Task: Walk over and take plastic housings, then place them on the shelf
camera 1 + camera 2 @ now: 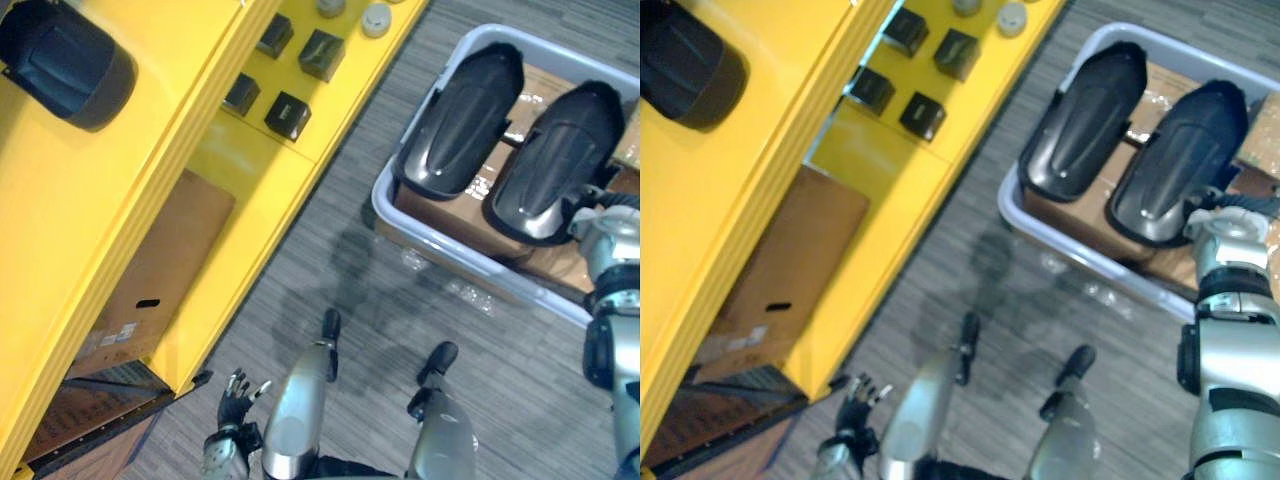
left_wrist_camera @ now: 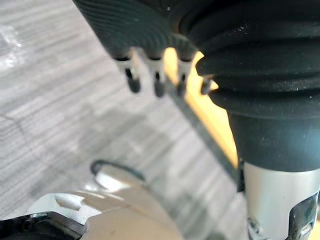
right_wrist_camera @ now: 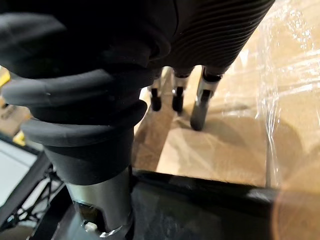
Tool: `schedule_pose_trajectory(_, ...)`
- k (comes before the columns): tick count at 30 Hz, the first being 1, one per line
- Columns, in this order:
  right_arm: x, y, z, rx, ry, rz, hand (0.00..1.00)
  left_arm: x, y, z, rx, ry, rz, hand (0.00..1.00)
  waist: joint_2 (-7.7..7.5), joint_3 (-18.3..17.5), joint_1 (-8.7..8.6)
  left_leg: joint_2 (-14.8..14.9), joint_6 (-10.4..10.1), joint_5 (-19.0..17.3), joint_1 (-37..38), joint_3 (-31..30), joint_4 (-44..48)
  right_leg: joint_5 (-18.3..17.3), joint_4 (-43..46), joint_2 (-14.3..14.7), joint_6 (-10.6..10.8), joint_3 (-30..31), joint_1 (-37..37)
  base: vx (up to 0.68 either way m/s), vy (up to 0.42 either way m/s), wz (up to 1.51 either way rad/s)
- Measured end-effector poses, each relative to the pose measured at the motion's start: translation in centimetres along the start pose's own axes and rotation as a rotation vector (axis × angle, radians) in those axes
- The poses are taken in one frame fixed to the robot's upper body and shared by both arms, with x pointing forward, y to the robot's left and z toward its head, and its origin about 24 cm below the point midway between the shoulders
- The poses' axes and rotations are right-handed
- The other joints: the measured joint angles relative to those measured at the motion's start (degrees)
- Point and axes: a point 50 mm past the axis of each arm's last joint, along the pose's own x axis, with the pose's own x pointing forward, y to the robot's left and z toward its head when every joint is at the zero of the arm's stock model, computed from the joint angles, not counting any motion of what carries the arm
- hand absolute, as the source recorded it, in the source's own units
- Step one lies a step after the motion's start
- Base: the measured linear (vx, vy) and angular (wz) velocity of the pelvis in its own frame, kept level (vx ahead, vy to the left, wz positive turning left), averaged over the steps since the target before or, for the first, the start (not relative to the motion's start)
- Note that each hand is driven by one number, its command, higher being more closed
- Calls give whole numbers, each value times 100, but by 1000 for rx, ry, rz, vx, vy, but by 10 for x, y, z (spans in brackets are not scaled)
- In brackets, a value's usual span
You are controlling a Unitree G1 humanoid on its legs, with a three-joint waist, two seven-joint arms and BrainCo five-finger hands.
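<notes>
Two black plastic housings lie side by side on cardboard boxes in a grey tub (image 1: 430, 245) on the floor at the right: the left housing (image 1: 460, 120) and the right housing (image 1: 560, 165). A third black housing (image 1: 65, 60) rests on top of the yellow shelf (image 1: 250, 190) at the upper left. My right arm reaches in from the right edge to the near end of the right housing. My right hand (image 3: 197, 107) hangs open, fingers straight over plastic-wrapped cardboard, with a black housing edge (image 3: 200, 200) by the wrist. My left hand (image 1: 235, 405) hangs open low beside the shelf, holding nothing.
Several small black boxes (image 1: 288, 115) and two grey round parts (image 1: 376, 18) sit on a lower yellow shelf level. A brown cardboard box (image 1: 150, 270) fills the shelf's bottom bay. Grey striped carpet (image 1: 340, 260) runs between shelf and tub.
</notes>
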Motion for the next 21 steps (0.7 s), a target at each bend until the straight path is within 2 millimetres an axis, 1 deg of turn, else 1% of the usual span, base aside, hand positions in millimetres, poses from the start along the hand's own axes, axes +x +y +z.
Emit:
schedule_pose_trajectory(2,3,-5,0,-32,15,11,100,0,0,0,2,2,-2,0,3,-2,7,-9,2,5,0,-1,-5,-7,10,-11,1,-1,-3,0,0,0)
schedule_pose_trajectory(6,10,-25,3,-101,39,16,100,-1,1,-3,6,11,2,0,18,-12,37,-56,0,117,-18,-28,-185,-71,124,-75,-28,-47,-119,-25,10,6)
schedule_pose_trajectory(7,11,-26,3,-108,40,17,100,-1,1,-3,7,13,3,0,23,-15,37,-58,-3,124,-21,-35,-193,-72,127,-76,-29,-54,-123,-6,-1,13)
schedule_pose_trajectory(8,13,-32,1,-148,45,10,100,-1,1,-5,11,22,4,0,90,-60,34,-70,-13,148,-50,-102,-215,-87,142,-82,-34,-134,-122,0,-4,15)
schedule_pose_trajectory(9,14,-35,1,-164,45,5,100,-1,1,-6,13,24,3,0,113,-76,39,-75,-14,157,-53,-123,-224,-97,154,-85,-36,-153,-122,1,-4,22)
schedule_pose_trajectory(10,15,-40,2,-191,51,-14,100,-2,-1,-7,22,29,-10,0,168,-113,76,-91,-16,206,-51,-155,-289,-129,197,-106,-26,-180,-142,1,-3,13)
schedule_pose_trajectory(12,16,-47,3,-214,64,-38,100,-2,-2,-7,29,30,-19,0,204,-137,134,-96,-22,239,-60,-154,-336,-132,206,-113,-28,-180,-187,0,-1,4)
schedule_pose_trajectory(16,17,-51,-6,-246,113,-61,100,-2,-4,-7,29,29,-25,0,221,-149,156,-109,-21,250,-64,-160,-352,-132,208,-124,-28,-186,-190,0,0,0)
schedule_pose_trajectory(19,17,-54,-6,-260,101,-95,100,-2,-4,-6,10,28,-22,0,221,-149,159,-124,-20,250,-64,-173,-344,-132,216,-138,-29,-205,-174,-5,11,3)
schedule_pose_trajectory(21,18,-55,-4,-273,63,-130,100,-2,-4,-6,9,25,-23,0,220,-149,150,-131,-20,249,-63,-196,-326,-133,217,-143,-28,-241,-142,-16,14,6)
